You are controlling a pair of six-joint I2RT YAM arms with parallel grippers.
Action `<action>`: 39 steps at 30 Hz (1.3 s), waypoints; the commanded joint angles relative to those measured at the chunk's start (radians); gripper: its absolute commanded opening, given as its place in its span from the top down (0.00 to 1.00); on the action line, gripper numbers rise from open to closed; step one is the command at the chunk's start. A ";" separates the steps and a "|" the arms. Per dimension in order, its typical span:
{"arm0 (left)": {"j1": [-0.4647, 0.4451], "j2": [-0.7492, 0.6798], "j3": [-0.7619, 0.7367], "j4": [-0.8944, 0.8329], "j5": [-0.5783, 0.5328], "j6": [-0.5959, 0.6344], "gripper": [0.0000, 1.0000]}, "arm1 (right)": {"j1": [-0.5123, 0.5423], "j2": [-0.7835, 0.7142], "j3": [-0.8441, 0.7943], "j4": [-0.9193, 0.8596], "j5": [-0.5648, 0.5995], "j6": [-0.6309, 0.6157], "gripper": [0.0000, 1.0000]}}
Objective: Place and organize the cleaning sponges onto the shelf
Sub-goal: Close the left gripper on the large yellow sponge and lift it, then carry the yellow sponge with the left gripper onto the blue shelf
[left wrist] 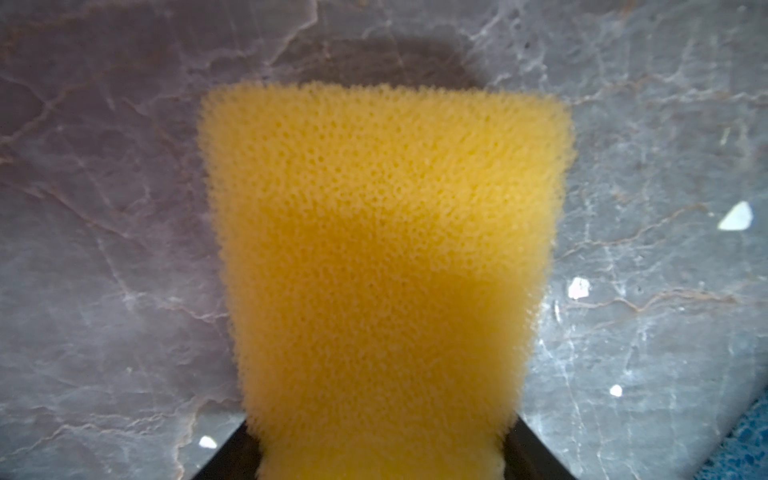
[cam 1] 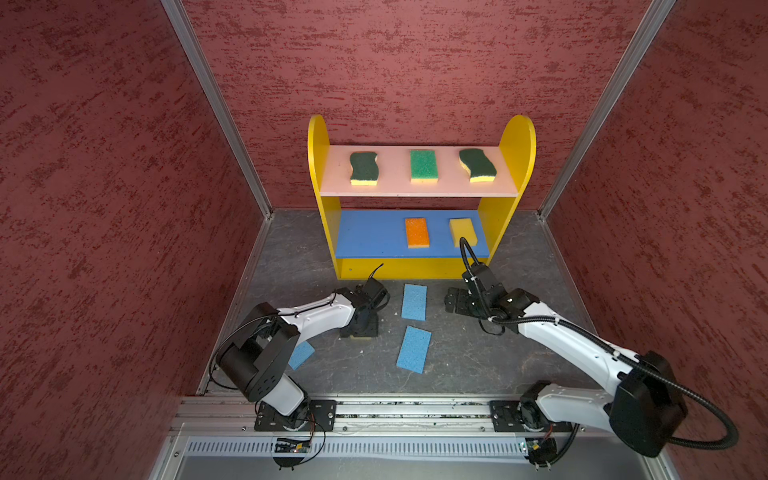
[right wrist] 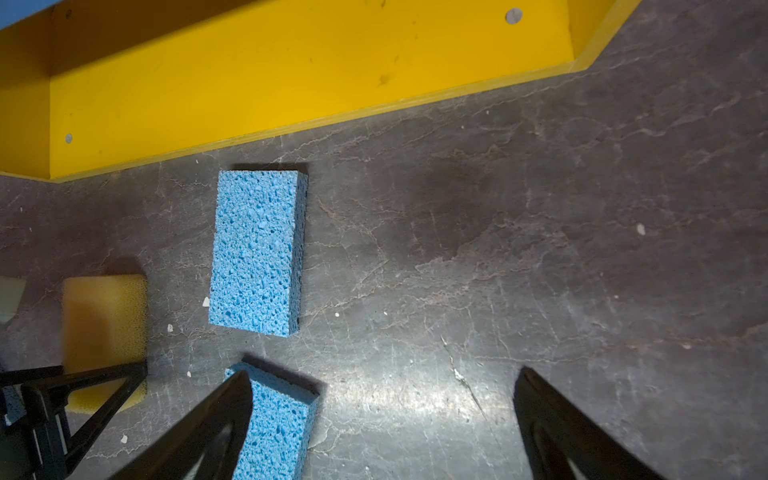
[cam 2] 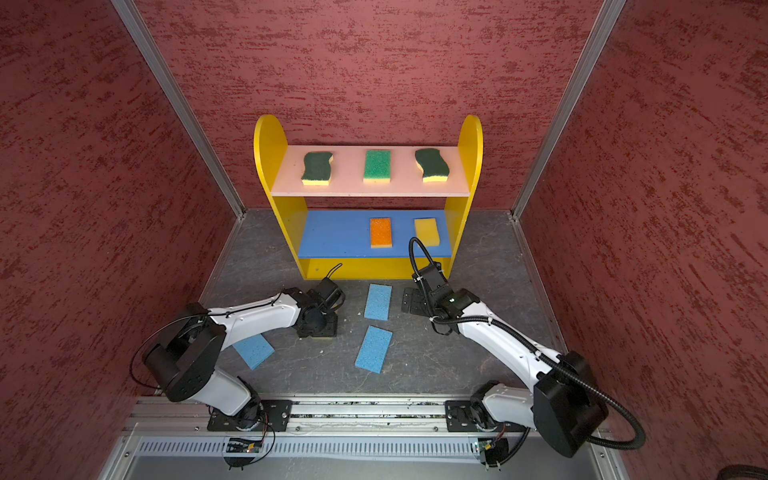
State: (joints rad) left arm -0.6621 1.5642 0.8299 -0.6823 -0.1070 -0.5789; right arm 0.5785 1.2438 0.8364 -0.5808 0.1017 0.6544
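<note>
Textured red walls, grey marbled floor, aluminium corner posts.

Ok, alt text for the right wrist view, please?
The open right end effector hovers over the grey table, its fingers spread, gripping nothing. One blue sponge lies flat ahead, a second blue sponge sits partly behind one finger, and the yellow shelf crosses beyond them.

Yellow-sided shelf, pink top board holding wavy dark-green sponge, bright green sponge, second wavy sponge in a row, blue board holding orange sponge and yellow sponge, three blue sponges flat on floor, second yellow sponge near them
</note>
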 commanded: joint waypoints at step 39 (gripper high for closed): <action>-0.010 -0.324 0.263 -0.244 -0.148 0.084 0.34 | -0.012 -0.267 -0.233 -0.044 -0.016 0.265 0.02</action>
State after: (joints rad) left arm -0.6750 1.2316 1.0576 -0.9272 -0.2260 -0.5373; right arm 0.5762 0.9676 0.5964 -0.6518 0.0959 0.8795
